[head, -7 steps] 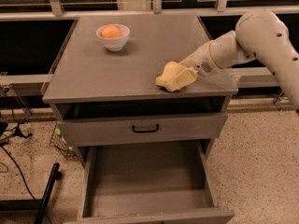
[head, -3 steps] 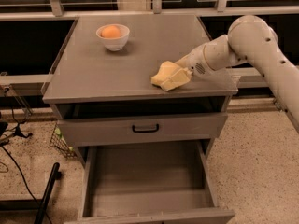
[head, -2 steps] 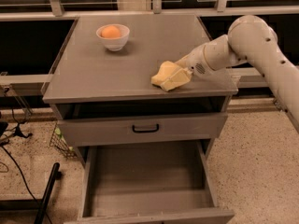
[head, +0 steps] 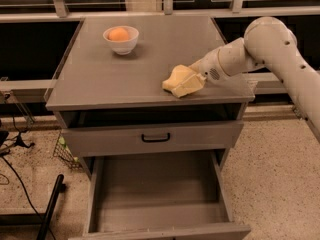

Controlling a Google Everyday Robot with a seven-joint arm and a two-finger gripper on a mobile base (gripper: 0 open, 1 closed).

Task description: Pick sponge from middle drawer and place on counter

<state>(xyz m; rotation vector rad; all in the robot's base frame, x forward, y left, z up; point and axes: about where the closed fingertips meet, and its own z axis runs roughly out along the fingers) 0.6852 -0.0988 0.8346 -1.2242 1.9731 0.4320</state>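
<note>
The pale yellow sponge [head: 176,82] lies on the grey counter [head: 125,74], near its front right edge. My gripper [head: 191,80] reaches in from the right at the end of the white arm and is open at the sponge's right side, low against the counter. The middle drawer [head: 160,186] is pulled out below, and its bare grey floor holds nothing.
A white bowl [head: 121,40] with an orange fruit stands at the counter's back left. A shut grey drawer front with a black handle [head: 155,137] sits above the open drawer. Black cables and a stand leg [head: 50,204] lie on the floor at the left.
The gripper and sponge shifted slightly left along the counter since the earliest frame. Over the last second nothing has visibly moved.
</note>
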